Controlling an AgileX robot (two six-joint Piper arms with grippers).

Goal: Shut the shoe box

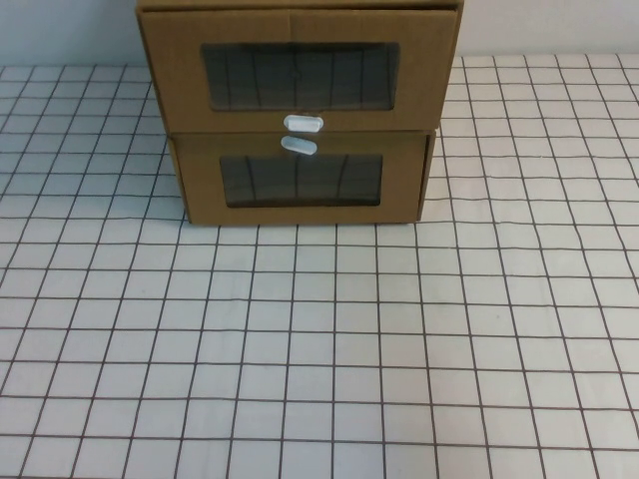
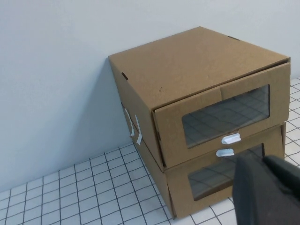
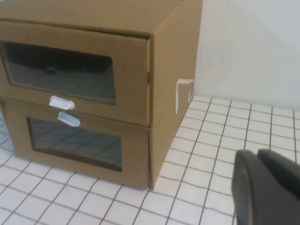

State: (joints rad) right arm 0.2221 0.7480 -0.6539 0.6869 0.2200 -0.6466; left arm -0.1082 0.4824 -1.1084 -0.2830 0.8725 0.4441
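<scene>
Two boxes stacked at back of surface [image 1: 319, 349]: top one, shoe box [image 1: 300, 28], has drawer shut, so no push-in left to do; left tool [image 2: 267, 192] & right tool [image 3: 267, 187] sit clear of it, width can't tell.

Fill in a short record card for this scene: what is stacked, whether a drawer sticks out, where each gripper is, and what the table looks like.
Stack: two cardboard boxes, one on the other, against the wall
Top box: the shoe box, clear window, white tab below it
Top drawer: about flush with its shell, closed
Bottom box: white tab above its window, drawer front flush
Left gripper: in front of the boxes, touching nothing
Right gripper: off to the boxes' right side, touching nothing
Table: white sheet with dark grid lines
</scene>
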